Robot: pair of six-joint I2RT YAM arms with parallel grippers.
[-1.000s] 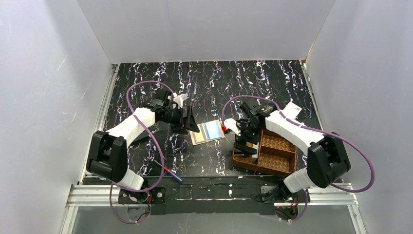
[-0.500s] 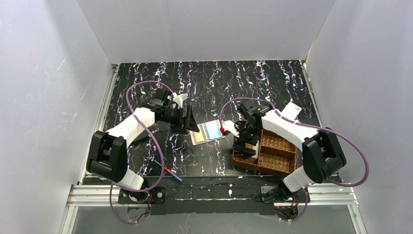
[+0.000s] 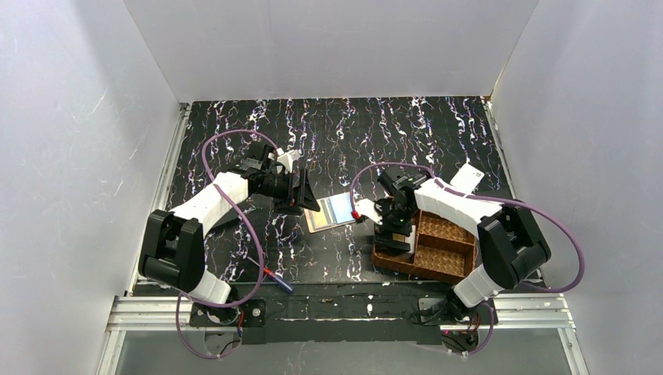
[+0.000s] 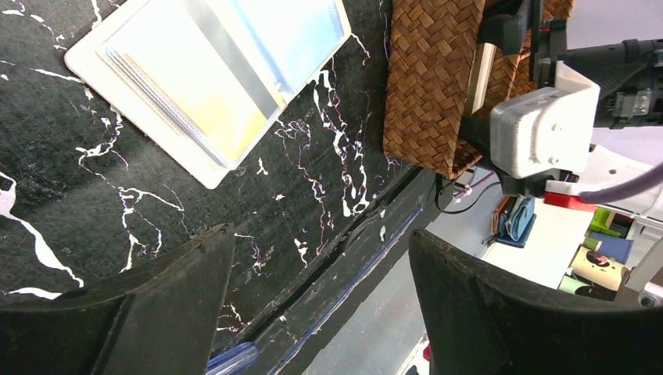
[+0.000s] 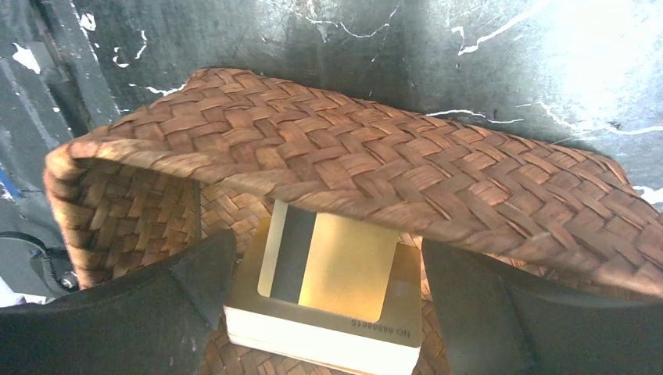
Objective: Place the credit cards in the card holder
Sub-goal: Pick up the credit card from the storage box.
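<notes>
The card holder (image 3: 335, 211) lies open on the table between the arms, its clear sleeves showing pale, blue and yellow. It also shows in the left wrist view (image 4: 211, 78). A stack of gold credit cards (image 5: 328, 305) lies in a near compartment of the woven basket (image 5: 352, 156); the top card has a dark stripe. My right gripper (image 5: 324, 242) is open, its fingers low on either side of the stack. From above, my right gripper (image 3: 395, 230) partly hides the cards. My left gripper (image 3: 303, 194) is open and empty just left of the holder, and shows the same in its wrist view (image 4: 320, 234).
The brown woven divided basket (image 3: 438, 242) stands at the near right, also in the left wrist view (image 4: 430, 78). A screwdriver with a blue and red handle (image 3: 277, 280) lies near the table's front edge, left of centre. White walls enclose the table.
My right gripper has moved a little left and nearer, down into the basket's near-left compartment. The left arm and the card holder have not moved.
</notes>
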